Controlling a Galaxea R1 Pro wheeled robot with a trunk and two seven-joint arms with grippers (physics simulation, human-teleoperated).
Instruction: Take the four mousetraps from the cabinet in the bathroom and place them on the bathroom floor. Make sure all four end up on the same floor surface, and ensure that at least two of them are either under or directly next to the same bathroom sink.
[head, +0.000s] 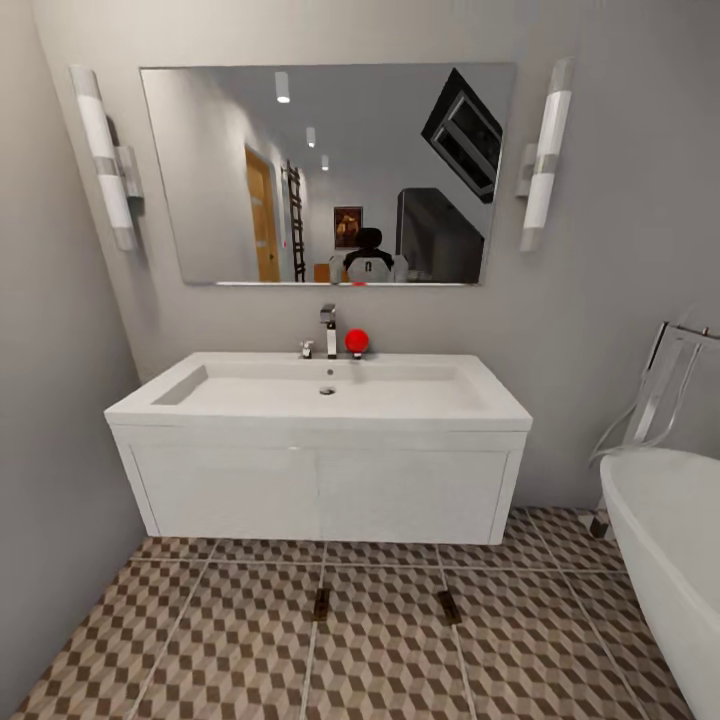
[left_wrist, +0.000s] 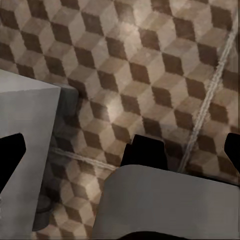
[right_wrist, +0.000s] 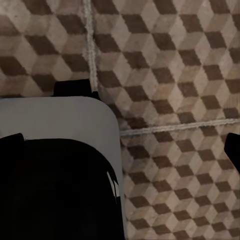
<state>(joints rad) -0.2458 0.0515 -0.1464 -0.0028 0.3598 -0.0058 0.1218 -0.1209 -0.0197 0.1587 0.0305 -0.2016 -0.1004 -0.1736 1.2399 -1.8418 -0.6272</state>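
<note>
Mousetraps (head: 321, 603) (head: 449, 606) on bathroom floor (head: 240, 650) before sink (head: 320, 400); no pincer nearby.

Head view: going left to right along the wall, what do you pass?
Left wall light → mirror → right wall light → chrome rack above the bathtub.

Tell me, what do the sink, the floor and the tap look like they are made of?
The sink looks like smooth white ceramic or resin: plain, matte, softly rounded edges. The floor appears to be printed tile: a cube pattern with pale grout lines. The tap seems polished metal, silvery with bright reflections.
</note>
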